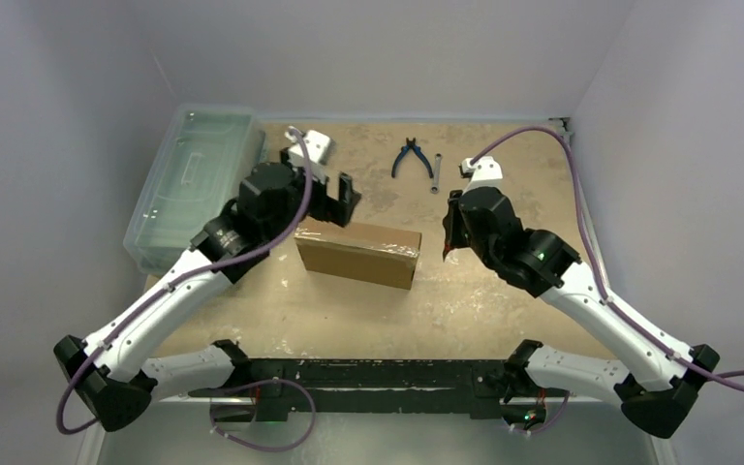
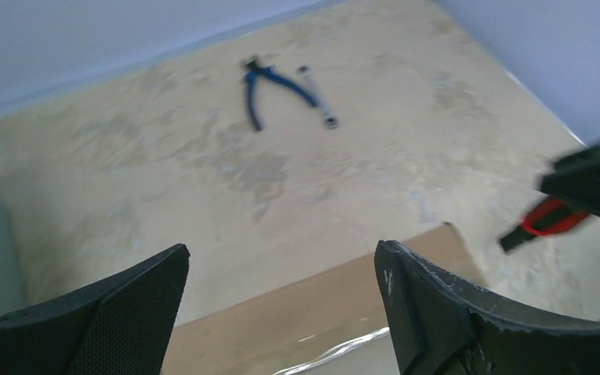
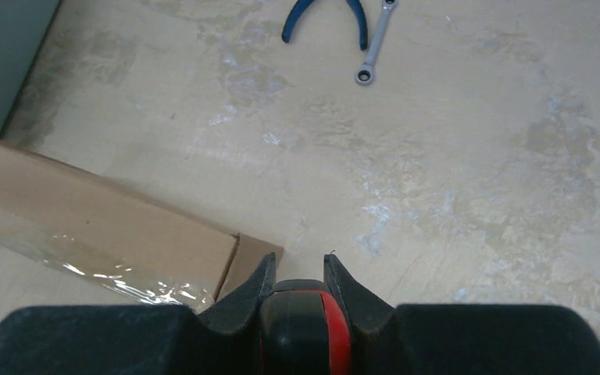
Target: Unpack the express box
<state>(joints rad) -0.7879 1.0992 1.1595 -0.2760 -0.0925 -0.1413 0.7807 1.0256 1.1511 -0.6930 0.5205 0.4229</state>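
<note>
The express box (image 1: pixel 358 252) is a flat brown cardboard mailer with clear tape along its top, lying shut mid-table. It also shows in the left wrist view (image 2: pixel 305 312) and the right wrist view (image 3: pixel 86 211). My left gripper (image 1: pixel 334 199) is open and empty, hovering over the box's far left edge; its fingers (image 2: pixel 430 305) are well above the box top. My right gripper (image 1: pixel 452 232) is shut on a black and red cutter (image 3: pixel 306 324), just right of the box's right end. The cutter also shows in the left wrist view (image 2: pixel 547 223).
A large clear lidded plastic bin (image 1: pixel 194 184) stands at the left edge. Blue-handled pliers (image 1: pixel 409 157) and a small wrench (image 1: pixel 436 174) lie at the back of the table; both also show in the wrist views (image 2: pixel 262 86) (image 3: pixel 371 47).
</note>
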